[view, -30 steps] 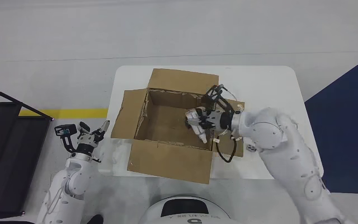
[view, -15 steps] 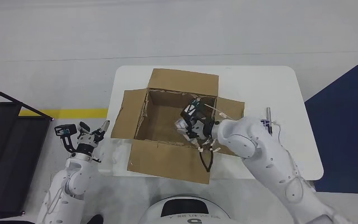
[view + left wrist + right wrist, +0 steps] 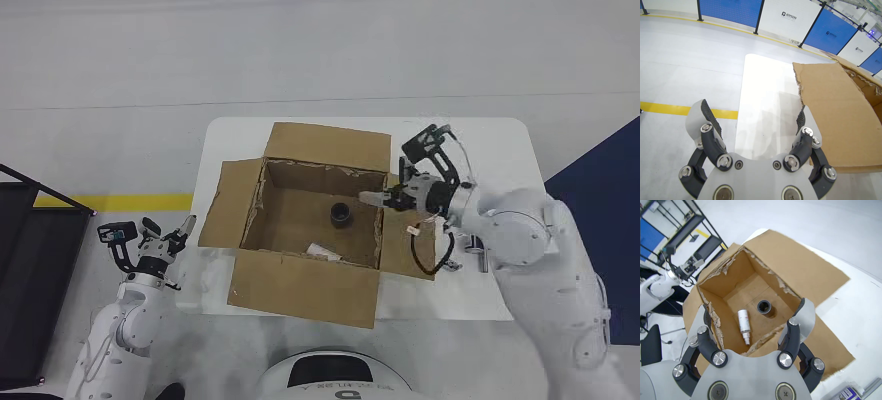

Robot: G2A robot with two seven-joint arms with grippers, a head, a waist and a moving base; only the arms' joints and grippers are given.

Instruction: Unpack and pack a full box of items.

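The right gripper's (image 3: pixel 372 197) (image 3: pixel 755 307) jaws stood wide apart with nothing between them, above the box's (image 3: pixel 325 145) (image 3: pixel 742 275) 3 o'clock rim. The left gripper's (image 3: pixel 170 230) (image 3: pixel 753 108) jaws were apart and empty too, off the table's (image 3: pixel 480 140) 9 o'clock edge, near the box's flap on that side.

On the box floor were a black cup (image 3: pixel 342 213) (image 3: pixel 763 307), upright, and a white bottle (image 3: pixel 322 249) (image 3: pixel 743 321) on its side by the 6 o'clock wall, close to each other but apart. A can (image 3: pixel 849 392) lay out on the table by the right arm.

I judged the job mid-way: the box was far from full, and things were going in.

In the top view, the cup lay at about 8 o'clock from the right jaws and lower down, touching neither. The bottle lay farther off, near 7 o'clock.
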